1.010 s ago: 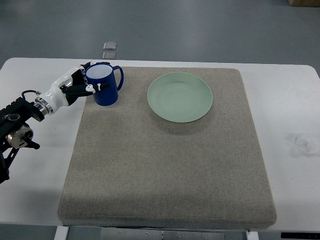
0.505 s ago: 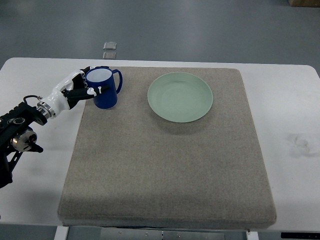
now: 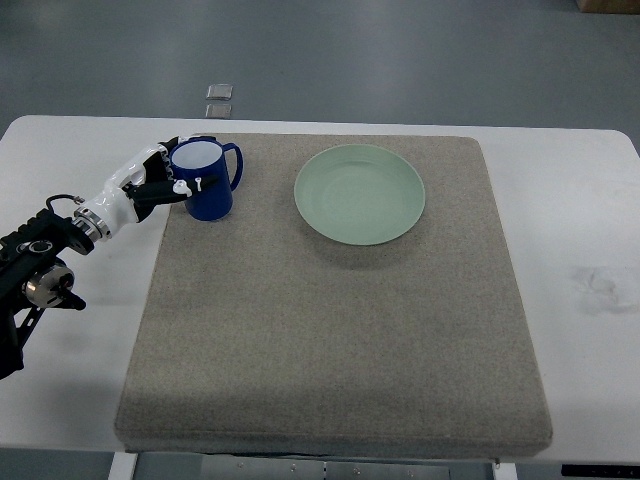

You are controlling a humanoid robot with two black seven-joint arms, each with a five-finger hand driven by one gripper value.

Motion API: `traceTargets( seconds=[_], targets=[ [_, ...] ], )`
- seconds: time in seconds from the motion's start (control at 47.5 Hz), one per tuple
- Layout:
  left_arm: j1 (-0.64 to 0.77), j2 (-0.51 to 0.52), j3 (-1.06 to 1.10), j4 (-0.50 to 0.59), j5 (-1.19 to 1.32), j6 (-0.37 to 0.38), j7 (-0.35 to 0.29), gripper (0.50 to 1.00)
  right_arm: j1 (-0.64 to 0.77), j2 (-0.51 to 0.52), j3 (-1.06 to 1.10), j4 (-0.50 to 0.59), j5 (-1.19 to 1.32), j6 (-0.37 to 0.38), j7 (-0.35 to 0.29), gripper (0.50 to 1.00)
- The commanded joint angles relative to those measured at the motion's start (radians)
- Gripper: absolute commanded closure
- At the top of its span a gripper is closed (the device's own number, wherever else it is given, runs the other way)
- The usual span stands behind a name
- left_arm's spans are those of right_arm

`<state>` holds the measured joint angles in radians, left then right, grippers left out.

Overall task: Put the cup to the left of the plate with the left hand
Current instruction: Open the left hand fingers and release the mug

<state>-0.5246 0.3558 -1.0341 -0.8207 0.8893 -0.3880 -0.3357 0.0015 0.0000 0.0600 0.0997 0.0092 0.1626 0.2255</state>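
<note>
Gripping blue cup (image 3: 207,180), left hand (image 3: 155,180).

At the frame's left edge, the left hand (image 3: 160,180) has white shells with black joints and finger segments, a silvery wrist ring, then a black forearm carrying thin cables and what looks like a round metal fitting.

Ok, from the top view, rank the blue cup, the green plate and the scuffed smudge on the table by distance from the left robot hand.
1. Blue cup, in the left robot hand, at the mat's far-left corner.
2. Green plate, right of the cup.
3. Smudge, on bare table at far right.
</note>
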Motion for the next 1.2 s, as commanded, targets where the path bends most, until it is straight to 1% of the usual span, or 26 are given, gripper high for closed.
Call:
traceTargets(
  seconds=[0.0, 0.042, 0.063, 0.105, 0.168, 0.21, 0.252, 0.294, 0.463, 0.631, 0.862, 0.946, 1.073, 1.178],
  targets=[
    [0.000, 0.000, 0.000, 0.000, 0.000, -0.002, 0.000, 0.729, 0.000, 0.000, 0.000, 0.000, 0.000, 0.000, 0.000, 0.568],
    [0.002, 0.000, 0.000, 0.000, 0.000, -0.002, 0.000, 0.722, 0.000, 0.000, 0.000, 0.000, 0.000, 0.000, 0.000, 0.568],
    [0.000, 0.000, 0.000, 0.000, 0.000, -0.003, 0.000, 0.707, 0.000, 0.000, 0.000, 0.000, 0.000, -0.001, 0.000, 0.568],
    [0.000, 0.000, 0.002, 0.000, 0.000, -0.003, 0.000, 0.658, 0.000, 0.000, 0.000, 0.000, 0.000, -0.001, 0.000, 0.568],
    [0.002, 0.000, 0.002, 0.000, 0.002, -0.003, 0.000, 0.620, 0.000, 0.000, 0.000, 0.000, 0.000, 0.000, 0.000, 0.568],
    [0.002, 0.000, 0.002, 0.000, 0.002, -0.003, 0.000, 0.604, 0.000, 0.000, 0.000, 0.000, 0.000, 0.000, 0.000, 0.568],
    [0.002, 0.000, 0.002, 0.002, 0.002, -0.003, 0.000, 0.562, 0.000, 0.000, 0.000, 0.000, 0.000, 0.000, 0.000, 0.568],
    [0.002, 0.000, 0.002, 0.002, 0.002, -0.003, 0.000, 0.542, 0.000, 0.000, 0.000, 0.000, 0.000, 0.000, 0.000, 0.568],
    [0.002, 0.000, 0.003, 0.002, 0.002, -0.003, 0.000, 0.531, 0.000, 0.000, 0.000, 0.000, 0.000, 0.000, 0.000, 0.568],
    [0.000, 0.003, 0.025, -0.002, -0.001, -0.011, 0.001, 0.506, 0.000, 0.000, 0.000, 0.000, 0.000, 0.000, 0.000, 0.568],
    [-0.009, 0.043, 0.016, -0.014, -0.021, -0.037, 0.001, 0.506, 0.000, 0.000, 0.000, 0.000, 0.000, 0.000, 0.000, 0.568],
    [-0.015, 0.060, 0.011, -0.014, -0.044, -0.064, 0.001, 0.506, 0.000, 0.000, 0.000, 0.000, 0.000, 0.000, 0.000, 0.568],
    [-0.025, 0.095, 0.009, -0.015, -0.153, -0.155, 0.004, 0.506, 0.000, 0.000, 0.000, 0.000, 0.000, 0.000, 0.000, 0.568],
    [-0.052, 0.126, 0.011, -0.014, -0.208, -0.173, 0.006, 0.506, 0.000, 0.000, 0.000, 0.000, 0.000, -0.001, 0.000, 0.568]
  ],
)
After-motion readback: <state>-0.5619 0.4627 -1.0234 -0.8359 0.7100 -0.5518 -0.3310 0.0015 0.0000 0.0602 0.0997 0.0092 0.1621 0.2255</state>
